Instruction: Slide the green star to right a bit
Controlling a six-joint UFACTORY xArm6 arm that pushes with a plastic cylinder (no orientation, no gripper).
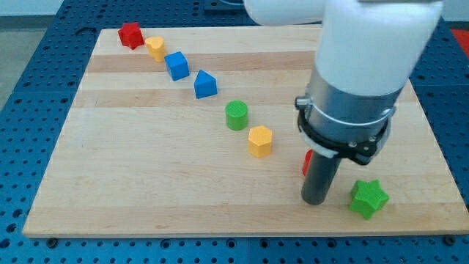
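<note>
The green star (368,198) lies near the bottom right corner of the wooden board (146,183). My tip (317,201) rests on the board just to the star's left, a small gap apart from it. A red block (307,163) is mostly hidden behind the rod, just above my tip.
A diagonal line of blocks runs from the top left toward the middle: a red star (130,34), a yellow block (154,48), a blue block (176,65), a blue wedge-like block (205,85), a green cylinder (237,115) and a yellow hexagon (260,141). The arm's white body (366,44) hides the top right.
</note>
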